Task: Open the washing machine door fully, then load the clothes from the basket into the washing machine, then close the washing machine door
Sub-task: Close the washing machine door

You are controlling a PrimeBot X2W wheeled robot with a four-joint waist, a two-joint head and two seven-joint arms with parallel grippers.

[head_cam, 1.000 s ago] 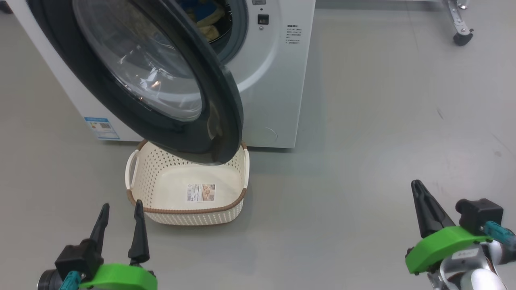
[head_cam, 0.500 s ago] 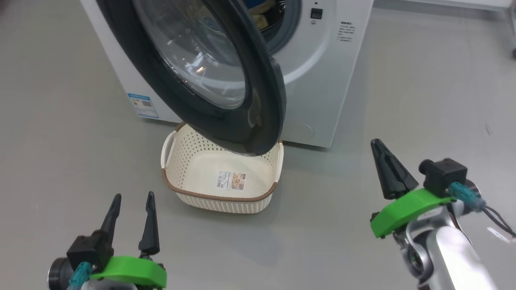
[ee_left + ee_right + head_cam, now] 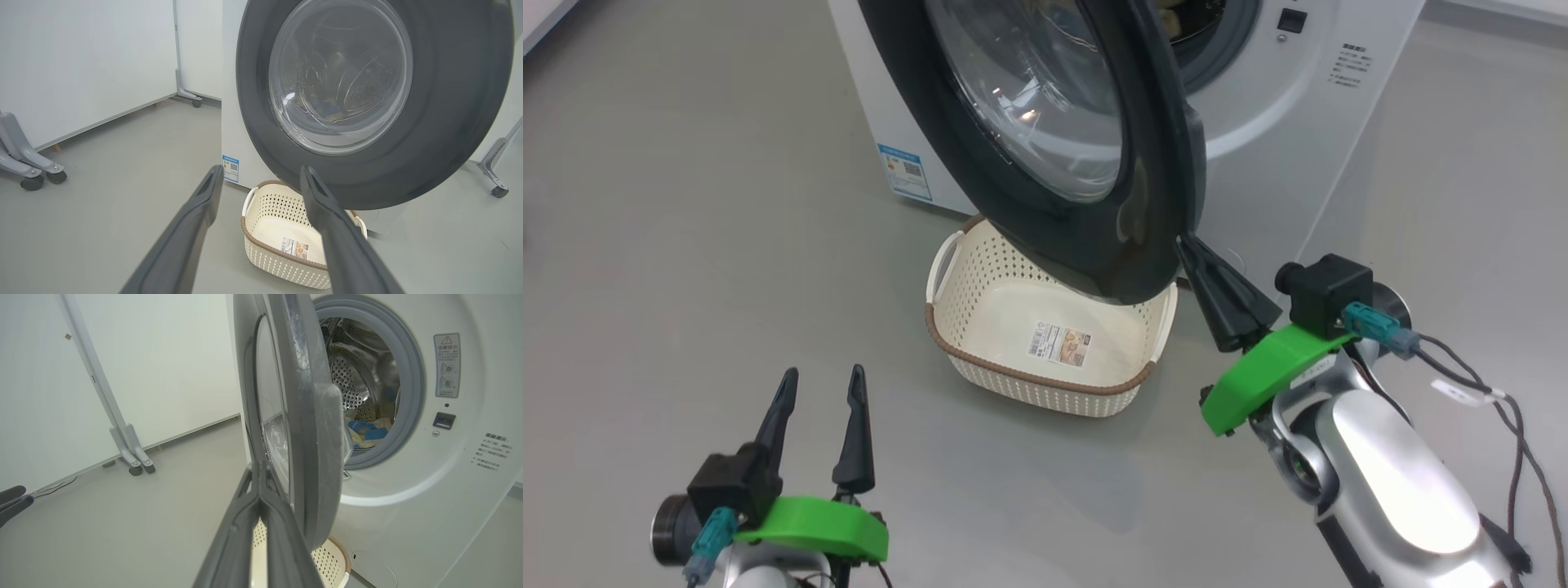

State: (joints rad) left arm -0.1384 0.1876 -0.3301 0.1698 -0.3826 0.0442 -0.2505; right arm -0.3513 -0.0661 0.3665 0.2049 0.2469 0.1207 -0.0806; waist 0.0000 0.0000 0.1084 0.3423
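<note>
The washing machine [image 3: 1282, 122] stands with its door [image 3: 980, 139] swung out, black rim and glass window facing me. The cream basket [image 3: 980, 286] sits on the floor under the door with just a label on its bottom. The clothes [image 3: 365, 432], pale yellow and blue, lie inside the steel drum. My right gripper [image 3: 1186, 242] is shut with nothing in it, its tip at the lower edge of the door rim; in the right wrist view the gripper [image 3: 260, 464] lies beside the door's edge [image 3: 314, 428]. My left gripper [image 3: 822, 371] is open low at the left, short of the basket [image 3: 282, 245].
Grey floor surrounds the machine. Wheeled stand legs [image 3: 32, 173] stand to the left, another [image 3: 494, 179] to the right of the machine. A white panel on a castered foot [image 3: 132, 455] is behind the door. A blue-edged sticker [image 3: 903, 171] marks the machine's lower front.
The head camera has turned, shifting the whole picture right. My shut right gripper has moved from open floor up to the door's lower rim. The left gripper stays open.
</note>
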